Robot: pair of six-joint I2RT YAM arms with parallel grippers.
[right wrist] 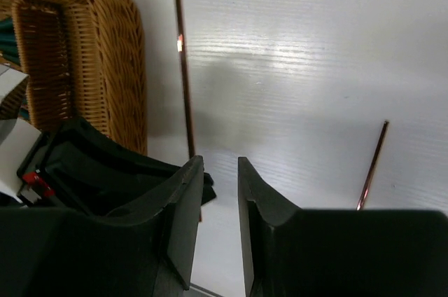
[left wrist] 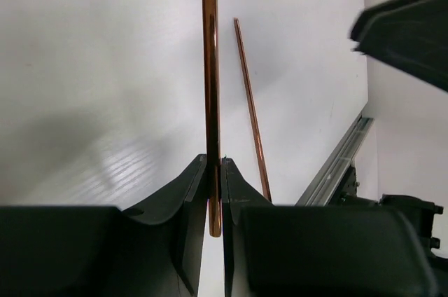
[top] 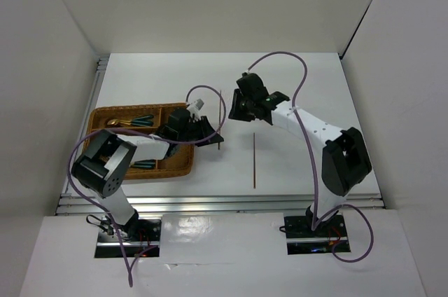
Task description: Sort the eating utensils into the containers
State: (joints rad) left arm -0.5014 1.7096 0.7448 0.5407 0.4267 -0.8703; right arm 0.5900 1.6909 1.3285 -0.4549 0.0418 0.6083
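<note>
Left wrist view: is the left gripper (left wrist: 215, 171) actually holding anything? — tomk

yep, both fingers are pinched tight on a reddish-brown chopstick (left wrist: 210, 66). It's grabbed close to one end and the rest sticks straight out past the fingertips. A second chopstick (left wrist: 250, 108) lies loose on the white table (left wrist: 105, 66) just beside it, at a slight angle. — rigwatcher

ok and the right gripper (right wrist: 219, 171)? — tomk

fingers parted a little, nothing between them, hanging over bare table. From overhead it sits just right of the left gripper, with the held chopstick between the two. The wicker tray (top: 133, 108) is on the left side of the table. The left gripper is at its right end, and the held chopstick is just outside the rim. A few teal-handled utensils (top: 143, 120) lie in the far and near compartments. The second chopstick is well clear of the tray, toward the middle of the table. Can't tell if the held one touches the table. — rigwatcher
</note>
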